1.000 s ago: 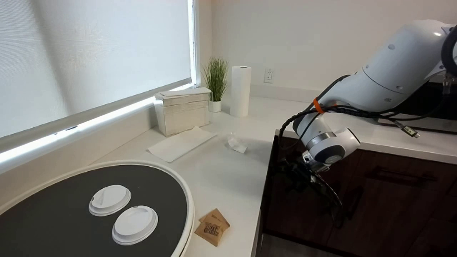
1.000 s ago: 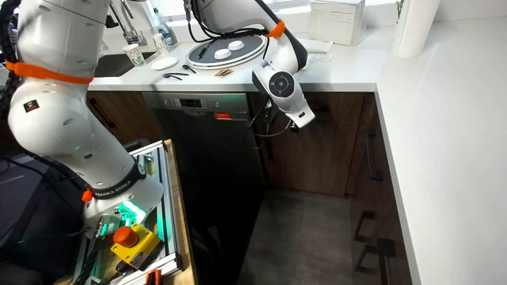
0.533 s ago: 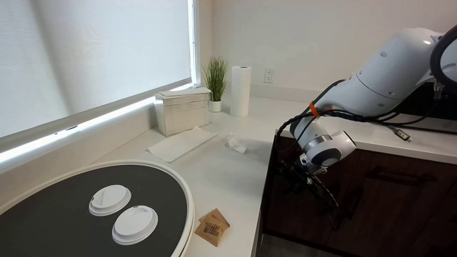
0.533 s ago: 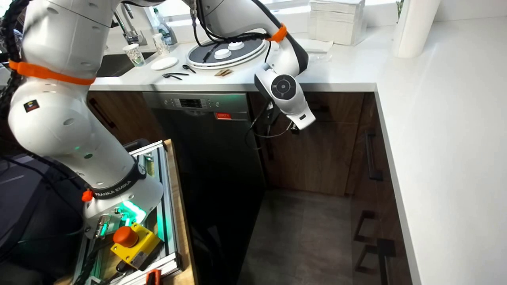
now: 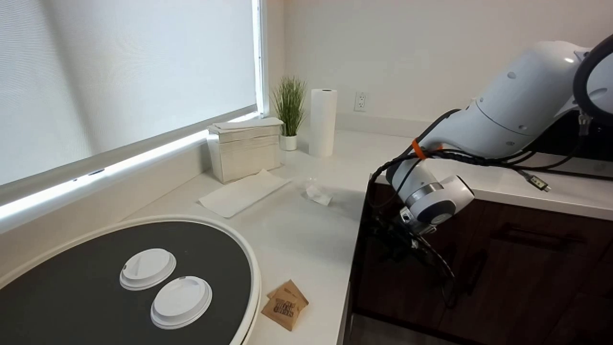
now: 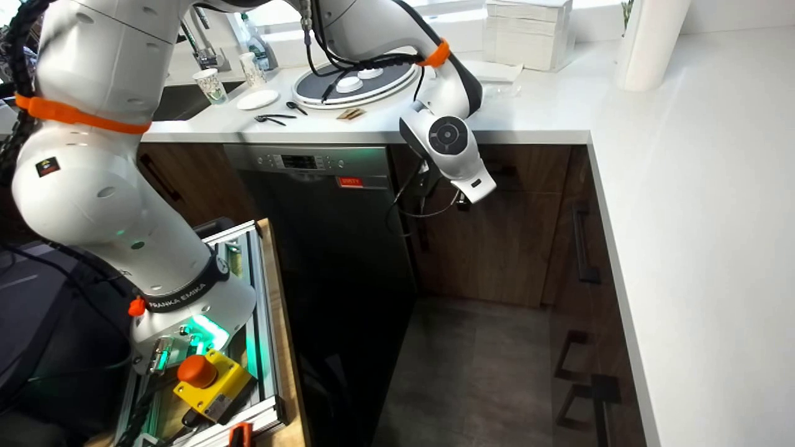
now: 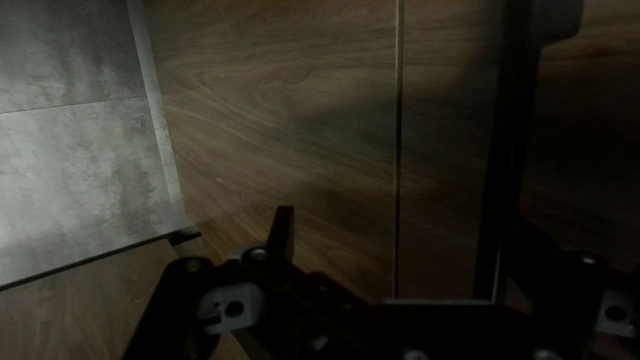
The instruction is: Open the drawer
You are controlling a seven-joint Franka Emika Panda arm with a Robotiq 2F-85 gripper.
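Observation:
The drawer [image 7: 440, 200] has a flat dark brown wood front in the wrist view, right of a thin seam. Its dark bar handle [image 7: 505, 150] runs up and down the picture. In an exterior view the drawer front [image 6: 537, 164] sits under the counter, flush with the door below; my arm partly covers it. The inner box is out of view. My gripper [image 7: 405, 217] is open, its fingers wide apart, with the handle between them in the picture, close to the right finger. Contact cannot be told. In an exterior view the gripper [image 5: 390, 239] is a dark shape before the cabinets.
A taller cabinet door [image 6: 490, 248] lies below the drawer. A dishwasher [image 6: 323, 248] stands beside it. The white counter [image 6: 695, 217] overhangs the fronts. Cabinets with protruding handles [image 6: 582, 245] stand at the right. A loose cable [image 6: 397, 217] hangs from the wrist.
Over the last second the arm has lowered slightly and the wrist has shifted a little, toward the left in an exterior view. Most motion came early. The drawer front has not visibly moved.

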